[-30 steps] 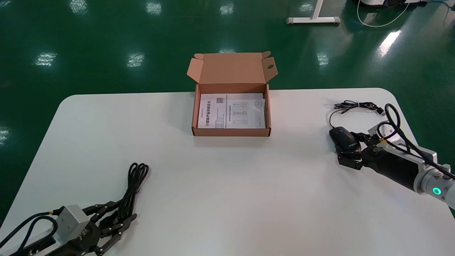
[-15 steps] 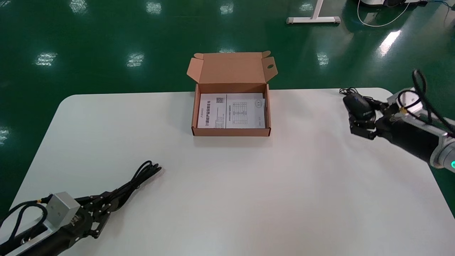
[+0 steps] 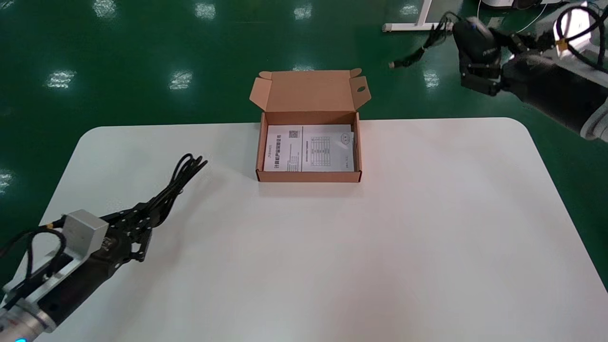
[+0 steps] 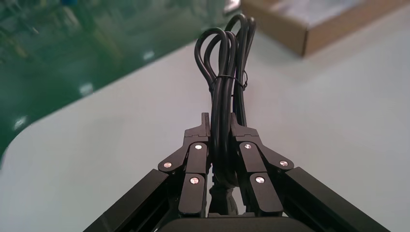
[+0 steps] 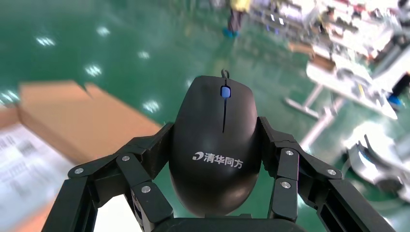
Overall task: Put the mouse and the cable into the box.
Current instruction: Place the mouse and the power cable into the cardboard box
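The open cardboard box [image 3: 308, 176] stands at the table's far middle, with a printed leaflet [image 3: 308, 148] lying flat inside. My right gripper [image 3: 470, 52] is shut on the black mouse [image 3: 475, 38] [image 5: 216, 145], held high above the table's far right corner; its thin cord [image 3: 418, 52] trails out toward the box side. My left gripper [image 3: 142, 218] [image 4: 220, 128] is shut on the bundled black cable [image 3: 183, 178] [image 4: 227, 72], lifted over the table's near left, loops pointing toward the box.
The white table [image 3: 380, 247] has rounded corners and green floor all round. A white stand foot [image 3: 418, 26] sits on the floor at the far right. The box's lid [image 3: 308, 90] stands upright at its back.
Both arms have risen with their loads. The right gripper lifted the mouse from the table's right side to high above the far right corner. The left gripper carried the cable up and toward the box.
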`<state>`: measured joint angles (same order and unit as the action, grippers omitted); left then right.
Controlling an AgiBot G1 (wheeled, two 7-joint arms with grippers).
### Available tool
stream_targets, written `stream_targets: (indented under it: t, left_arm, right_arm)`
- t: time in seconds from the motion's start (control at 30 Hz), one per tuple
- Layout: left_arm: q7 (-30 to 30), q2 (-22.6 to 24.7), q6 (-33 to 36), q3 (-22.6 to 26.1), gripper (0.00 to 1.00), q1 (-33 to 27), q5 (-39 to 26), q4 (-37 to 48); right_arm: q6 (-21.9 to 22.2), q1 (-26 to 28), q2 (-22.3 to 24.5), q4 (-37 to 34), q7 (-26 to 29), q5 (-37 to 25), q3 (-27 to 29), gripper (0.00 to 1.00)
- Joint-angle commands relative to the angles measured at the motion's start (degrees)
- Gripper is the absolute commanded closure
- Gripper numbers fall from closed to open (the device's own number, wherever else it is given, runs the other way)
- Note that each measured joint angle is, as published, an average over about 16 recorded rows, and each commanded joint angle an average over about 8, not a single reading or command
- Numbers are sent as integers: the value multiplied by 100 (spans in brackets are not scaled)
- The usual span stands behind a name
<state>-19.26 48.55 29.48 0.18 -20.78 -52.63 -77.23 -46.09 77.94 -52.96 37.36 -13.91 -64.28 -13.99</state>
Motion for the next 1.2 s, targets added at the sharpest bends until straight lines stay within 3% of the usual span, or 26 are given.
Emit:
stream_targets:
  t: [0.03, 0.3, 0.73, 1.2]
  left_arm:
    - [-26, 165, 24, 107, 100, -149, -17, -6]
    - [-196, 315, 58, 284, 100, -578, -202, 19]
    - [-1065, 219, 50, -325, 100, -1396, -247, -18]
    - [-1454, 306, 217, -306, 100, -2005, -360, -4]
  right_arm:
    - [-63, 95, -45, 137, 31, 40, 6, 100]
    - [-341, 259, -298, 505, 286, -74, -246, 100]
    - [-714, 142, -408, 748, 590, -349, -637, 100]
    - [-982, -151, -484, 815, 716, -516, -908, 100]
